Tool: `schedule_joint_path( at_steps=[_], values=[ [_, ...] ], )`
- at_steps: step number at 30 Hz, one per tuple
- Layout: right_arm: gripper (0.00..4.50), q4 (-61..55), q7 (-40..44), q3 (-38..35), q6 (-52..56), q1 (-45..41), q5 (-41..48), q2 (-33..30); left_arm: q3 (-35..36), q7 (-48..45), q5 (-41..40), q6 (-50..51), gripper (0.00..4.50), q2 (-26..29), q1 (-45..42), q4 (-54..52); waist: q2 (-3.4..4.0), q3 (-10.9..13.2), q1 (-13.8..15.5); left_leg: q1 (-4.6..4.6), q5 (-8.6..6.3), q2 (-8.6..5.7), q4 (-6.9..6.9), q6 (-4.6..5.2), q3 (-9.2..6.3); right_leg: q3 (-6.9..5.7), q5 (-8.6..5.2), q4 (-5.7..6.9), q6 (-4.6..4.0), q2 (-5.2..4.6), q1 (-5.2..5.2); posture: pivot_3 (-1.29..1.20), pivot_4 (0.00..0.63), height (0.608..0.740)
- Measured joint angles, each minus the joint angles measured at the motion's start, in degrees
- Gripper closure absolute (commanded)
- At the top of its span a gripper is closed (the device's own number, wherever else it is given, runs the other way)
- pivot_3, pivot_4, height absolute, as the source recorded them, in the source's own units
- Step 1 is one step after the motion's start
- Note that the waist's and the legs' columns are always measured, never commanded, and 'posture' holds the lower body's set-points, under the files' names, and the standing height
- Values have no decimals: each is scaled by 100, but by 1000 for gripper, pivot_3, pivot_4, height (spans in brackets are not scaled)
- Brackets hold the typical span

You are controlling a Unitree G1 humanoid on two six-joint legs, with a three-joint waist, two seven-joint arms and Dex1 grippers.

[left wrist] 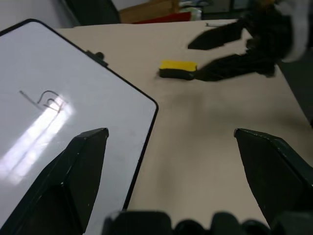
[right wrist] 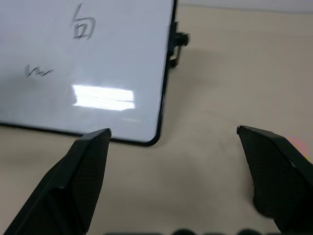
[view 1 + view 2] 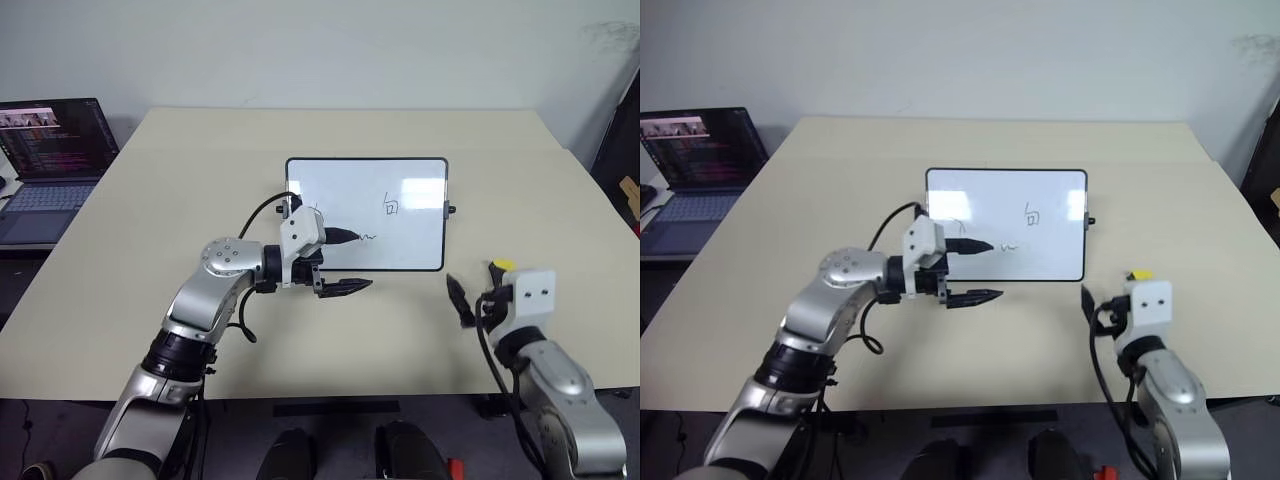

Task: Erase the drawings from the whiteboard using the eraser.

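Glossy white, black-framed whiteboard (image 3: pixel 400 240) stands mid-table (image 3: pixel 150 230), carrying thin dark drawings (image 3: pixel 391 205): a boxy squiggle, a wavy line. Small yellow block eraser (image 3: pixel 502 265) sits beside the spread-fingered right gripper (image 3: pixel 475 290). Left gripper (image 3: pixel 345 262) gapes wide, empty, at the board's near edge.

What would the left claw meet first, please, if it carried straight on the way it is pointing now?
Probably the eraser: the open left claw points across the whiteboard's near right corner toward it, with the right claw right beside it. Its height above the table is unclear, so it might pass over.
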Motion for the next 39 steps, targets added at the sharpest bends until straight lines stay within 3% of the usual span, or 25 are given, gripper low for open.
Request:
schedule_joint_path(
  at_steps=[9, 24, 28, 32, 35, 39],
  values=[
    [25, 1170, -147, -813, 625, -930, 74, -479, -193, -189, 286, -565, 0, -249, -397, 498, 0, 0, 1, -7, -13, -4, -3, 21, 12, 6, -3, -4, 4, -4, -7, 0, 150, 740],
    [25, 2910, 334, -961, 520, -1574, 185, -944, -388, -277, 353, -546, 0, -375, -170, 84, 2, 1, -59, -7, -15, -2, -1, 25, 21, 13, -2, 3, 5, -4, -11, 0, 150, 740],
    [903, 3081, 370, -997, 497, -1621, 232, -963, -388, -267, 365, -488, 0, -369, -170, 55, 3, 1, -61, -7, -15, -2, -1, 25, 22, 14, -2, 4, 5, -4, -11, 0, 150, 740],
    [2425, 3235, 424, -991, 463, -1727, 232, -972, -388, -259, 389, -488, 0, -363, -170, 53, 3, 1, -62, -7, -15, -2, 0, 25, 22, 14, -2, 5, 5, -4, -11, 0, 150, 740],
    [3324, 3293, 442, -931, 422, -1775, 209, -988, -387, -232, 418, -488, 0, -350, -168, 53, 3, 1, -62, -7, -15, -2, 0, 25, 22, 14, -2, 5, 5, -4, -11, 0, 150, 740],
    [3363, 3340, 440, -874, 382, -1818, 160, -993, -387, -145, 420, -461, 0, -344, -135, 53, 3, 1, -62, -6, -15, -2, 0, 25, 22, 15, -2, 5, 5, -4, -11, 0, 150, 740]
  ],
)
